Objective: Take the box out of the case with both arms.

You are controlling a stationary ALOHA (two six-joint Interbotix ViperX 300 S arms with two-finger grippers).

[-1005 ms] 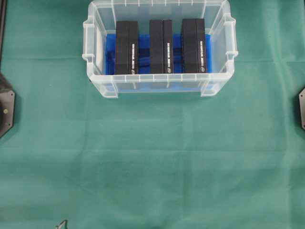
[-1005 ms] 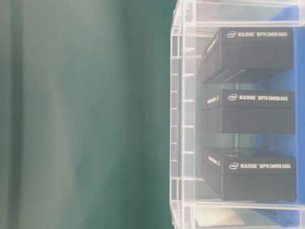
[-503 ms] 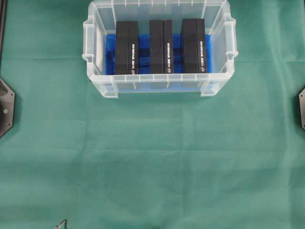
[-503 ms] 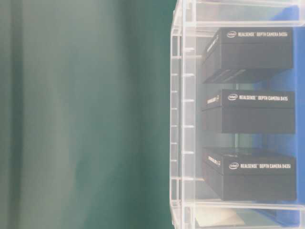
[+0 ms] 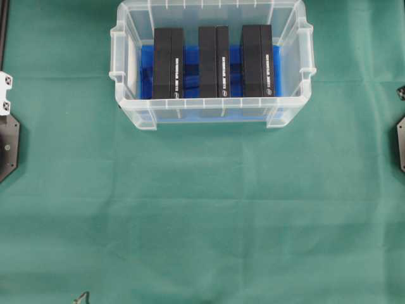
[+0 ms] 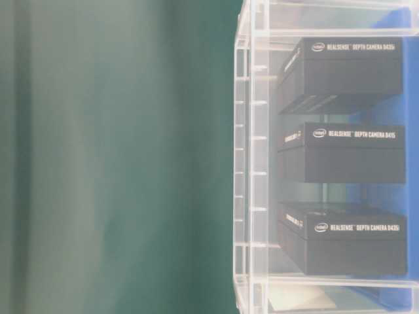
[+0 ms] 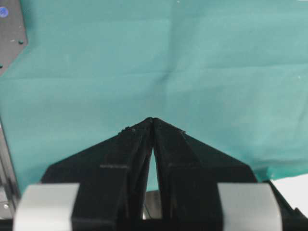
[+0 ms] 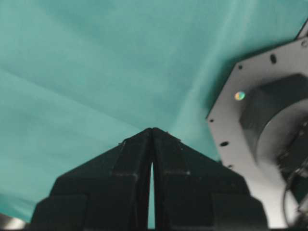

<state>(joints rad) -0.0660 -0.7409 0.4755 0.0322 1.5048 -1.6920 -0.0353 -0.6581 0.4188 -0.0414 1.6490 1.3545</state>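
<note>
**Overhead exterior: both arms at the edges, case untouched**

Overhead exterior view has the case [image 5: 212, 63] sitting at the top of the green-covered worktop [image 5: 209, 215], clear plastic walls, ribbed rim, blue lining on the floor. Inside stand three black boxes in a row, on edge, side by side with gaps between them: the left box [image 5: 168, 62], the middle box [image 5: 214, 61] and the right box [image 5: 257, 61]. White lettering runs along each of them. None of them is touched by anything.

At the far left edge a small white panel of the left arm [image 5: 5, 92] pokes into view, just above a dark base plate [image 5: 8, 147]. At the far right edge only a tiny dark tip [image 5: 401, 92] shows above a second base plate [image 5: 400, 144]. Both are well apart from the case.

Over to the left wrist camera: the left end effector [image 7: 152, 120] points down toward bare green cloth, its two black fingers [image 7: 130, 149] pressed together at the tips, pinching nothing. A grey plate corner sits at the upper left of that view.

Right wrist camera, same story: the right end effector [image 8: 152, 130] is pressed together, tips meeting, nothing between them, with cloth below and the grey base plate [image 8: 231, 120] of the arm beside it on the right.

Table-level view shows the case wall and the three boxes through it.
</note>
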